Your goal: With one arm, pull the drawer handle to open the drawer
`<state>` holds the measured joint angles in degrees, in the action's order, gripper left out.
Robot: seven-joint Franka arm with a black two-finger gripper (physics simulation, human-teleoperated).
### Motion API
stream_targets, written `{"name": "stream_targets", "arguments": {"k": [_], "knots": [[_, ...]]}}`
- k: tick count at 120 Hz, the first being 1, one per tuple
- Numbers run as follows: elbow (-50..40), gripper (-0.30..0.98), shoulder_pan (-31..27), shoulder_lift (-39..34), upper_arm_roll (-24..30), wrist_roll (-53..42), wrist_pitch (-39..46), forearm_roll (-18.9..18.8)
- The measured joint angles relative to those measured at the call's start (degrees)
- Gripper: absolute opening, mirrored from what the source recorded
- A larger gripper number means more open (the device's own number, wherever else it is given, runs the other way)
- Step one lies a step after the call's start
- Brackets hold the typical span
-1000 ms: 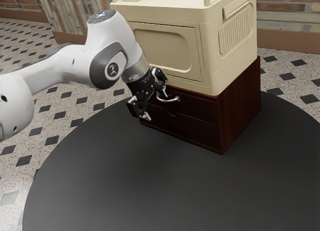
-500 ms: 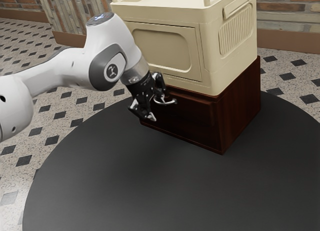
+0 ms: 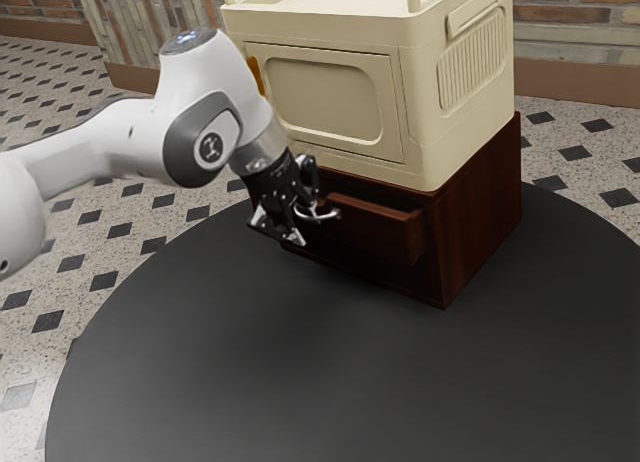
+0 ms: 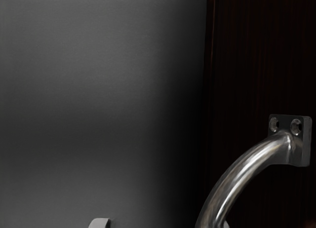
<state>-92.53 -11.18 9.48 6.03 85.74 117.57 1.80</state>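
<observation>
On the round worktop [image 3: 300, 382] stands the cabinet [image 3: 482, 217], a cream box [image 3: 325, 100] on its top. Its upper drawer [image 3: 378, 230] is partly out; I judge the pull to be under way, and the next move to call for drawing steadily, straight away from the cabinet. Shadow hides most of the drawer's inside. My jaws stand well apart at its front, clamped on nothing, one finger close by the handle [image 3: 322, 217]; whether they touch, I cannot tell. One end of that curved bar is cut off in the wrist view.
</observation>
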Motion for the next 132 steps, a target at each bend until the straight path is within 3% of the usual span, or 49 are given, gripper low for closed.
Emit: {"name": "stream_targets", "arguments": {"k": [132], "knots": [[-16.8,0.14,1.0,-13.4,-2.5,0.0,2.5,0.7]]}}
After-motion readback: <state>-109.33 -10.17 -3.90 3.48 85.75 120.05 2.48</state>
